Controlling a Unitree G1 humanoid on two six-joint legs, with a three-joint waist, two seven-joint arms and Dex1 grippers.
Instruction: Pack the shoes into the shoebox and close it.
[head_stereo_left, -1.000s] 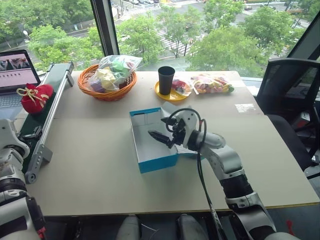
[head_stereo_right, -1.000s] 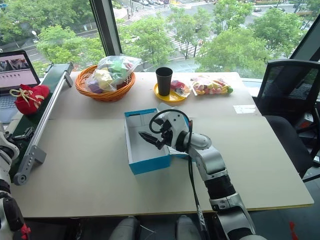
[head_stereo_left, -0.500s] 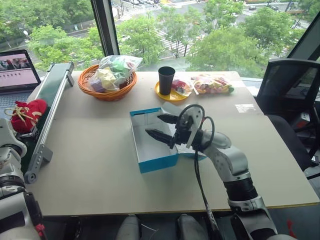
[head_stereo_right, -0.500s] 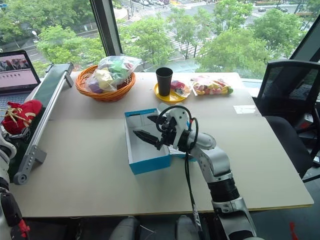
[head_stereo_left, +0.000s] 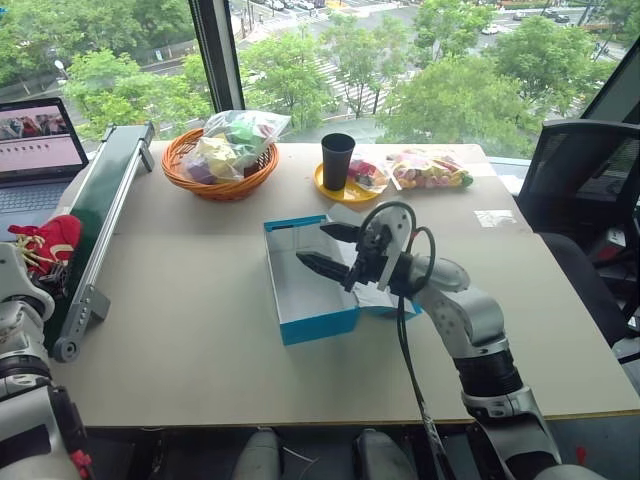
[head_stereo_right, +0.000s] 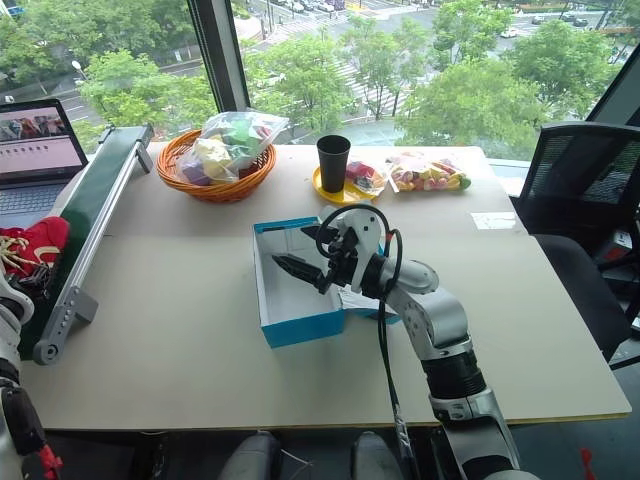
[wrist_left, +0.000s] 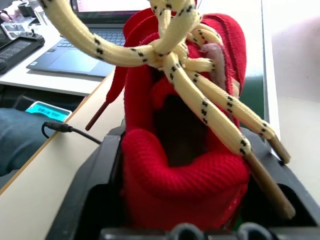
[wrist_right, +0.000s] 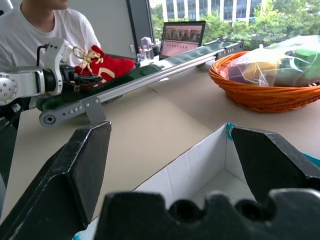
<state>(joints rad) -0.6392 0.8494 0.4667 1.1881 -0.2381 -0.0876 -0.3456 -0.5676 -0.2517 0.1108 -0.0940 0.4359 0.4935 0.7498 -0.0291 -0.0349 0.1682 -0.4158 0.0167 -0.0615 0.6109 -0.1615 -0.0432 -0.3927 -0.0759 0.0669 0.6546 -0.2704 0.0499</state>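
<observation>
Clearly the left hand (wrist_left: 185, 220) clamps the red shoes (wrist_left: 185, 150); dangling laces could snag the conveyor rail (head_stereo_left: 105, 215), while the right hand (head_stereo_left: 335, 250) hovers, spread, over the shoebox (head_stereo_left: 310, 325).

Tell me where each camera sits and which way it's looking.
Head eyes: look forward and down at the table; right gripper open over the shoebox.
Left wrist: looks along the left gripper, closed on the shoes; laptop behind.
Right wrist: looks over the shoebox toward the conveyor.
Shared: shoes; all but left wrist: shoebox, basket.
</observation>
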